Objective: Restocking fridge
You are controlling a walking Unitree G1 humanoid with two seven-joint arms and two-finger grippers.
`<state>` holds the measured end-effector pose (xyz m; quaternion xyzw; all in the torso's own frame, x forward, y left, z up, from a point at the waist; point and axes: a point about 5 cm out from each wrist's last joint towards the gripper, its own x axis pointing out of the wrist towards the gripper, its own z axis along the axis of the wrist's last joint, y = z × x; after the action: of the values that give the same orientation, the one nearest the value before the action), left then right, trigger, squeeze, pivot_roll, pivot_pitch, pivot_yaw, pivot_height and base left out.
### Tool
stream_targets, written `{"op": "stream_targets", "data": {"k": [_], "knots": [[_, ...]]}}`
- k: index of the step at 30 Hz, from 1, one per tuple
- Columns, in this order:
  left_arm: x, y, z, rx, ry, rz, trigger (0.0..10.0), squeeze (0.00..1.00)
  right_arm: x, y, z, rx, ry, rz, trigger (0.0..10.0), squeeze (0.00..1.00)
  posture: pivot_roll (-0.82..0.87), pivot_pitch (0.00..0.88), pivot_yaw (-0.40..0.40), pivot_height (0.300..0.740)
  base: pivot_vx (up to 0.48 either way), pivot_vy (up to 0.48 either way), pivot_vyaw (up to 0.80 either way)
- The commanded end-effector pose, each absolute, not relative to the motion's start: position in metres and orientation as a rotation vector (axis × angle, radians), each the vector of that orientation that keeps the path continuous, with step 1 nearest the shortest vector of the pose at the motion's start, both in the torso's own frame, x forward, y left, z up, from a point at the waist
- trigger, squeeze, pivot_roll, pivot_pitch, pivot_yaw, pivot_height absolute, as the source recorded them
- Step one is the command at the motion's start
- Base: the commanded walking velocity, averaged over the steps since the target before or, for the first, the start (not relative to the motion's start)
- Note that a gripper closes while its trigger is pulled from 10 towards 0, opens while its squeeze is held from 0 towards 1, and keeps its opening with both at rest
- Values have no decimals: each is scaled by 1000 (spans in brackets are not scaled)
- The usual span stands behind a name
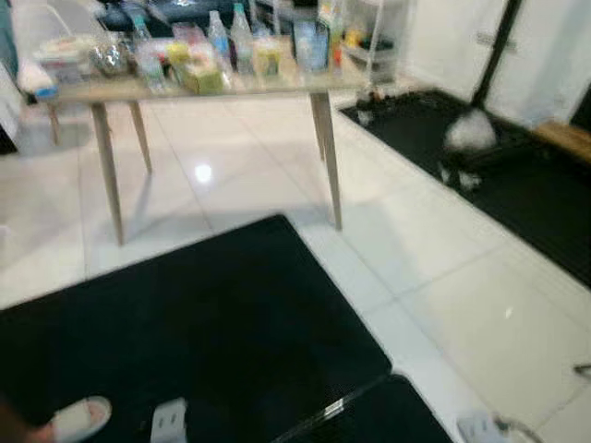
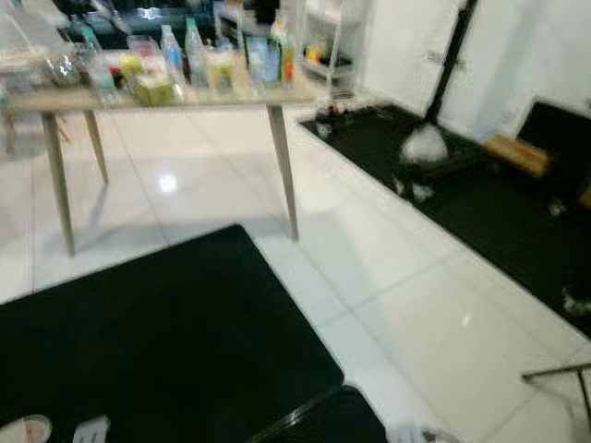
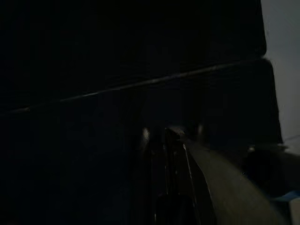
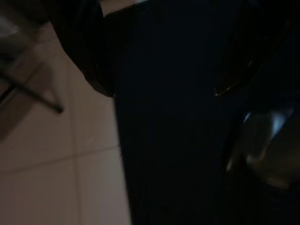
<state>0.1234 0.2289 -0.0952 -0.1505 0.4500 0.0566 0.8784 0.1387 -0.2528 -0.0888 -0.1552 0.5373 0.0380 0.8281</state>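
Step in hand: the robot appears to be on its way to fetch groceries; the head views are blurred, which suggests walking, and nothing is in either claw as far as the pictures let one judge.
Task's things: bottles [image 1: 242, 37], a green box [image 1: 202, 77] and other packets crowd the wooden table [image 1: 323, 85], well apart from the robot across the white tiled floor [image 1: 443, 277].
Left claw: the left claw [image 3: 171, 140] hangs in deep shade over a dark mat; whether its fingers are apart or together cannot be told.
Right claw: the right claw [image 4: 159, 89] hangs idle, its two black fingers spread wide with nothing between them, above the mat's edge and pale tile.
Next move: likely to close on the table, stop square to it, then raise an arm to one bottle at the near edge.
In the way: a black mat [image 1: 185, 332] lies between robot and table; its edge could catch a foot.
Around: a second dark mat [image 1: 517, 185] with a black stand [image 1: 494, 55] and a whitish bundle [image 1: 469, 131] on the right; a person's slippered foot [image 1: 78, 417] at the lower left, near the robot.
Fridge: none can be made out here.
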Motion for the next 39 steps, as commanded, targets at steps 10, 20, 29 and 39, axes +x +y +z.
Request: {"op": "stream_targets", "data": {"k": [10, 20, 29, 39], "knots": [[123, 230, -95, -311, 950, 122, 10000, 0, 133, -244, -94, -312, 1167, 96, 10000, 0, -41, 0, -30, 740, 325, 0, 0], [125, 230, -95, -297, 955, 104, 10000, 0, 131, -242, -94, -316, 1170, 100, 10000, 0, -44, 0, -21, 740, 325, 0, 0], [125, 230, -95, -293, 957, 103, 10000, 0, 130, -244, -95, -317, 1175, 99, 10000, 0, -45, 0, -20, 740, 318, 0, 0], [126, 228, -95, -293, 962, 94, 10000, 0, 130, -244, -94, -285, 1169, 117, 10000, 0, -39, 0, -22, 740, 303, 0, 232]]}}
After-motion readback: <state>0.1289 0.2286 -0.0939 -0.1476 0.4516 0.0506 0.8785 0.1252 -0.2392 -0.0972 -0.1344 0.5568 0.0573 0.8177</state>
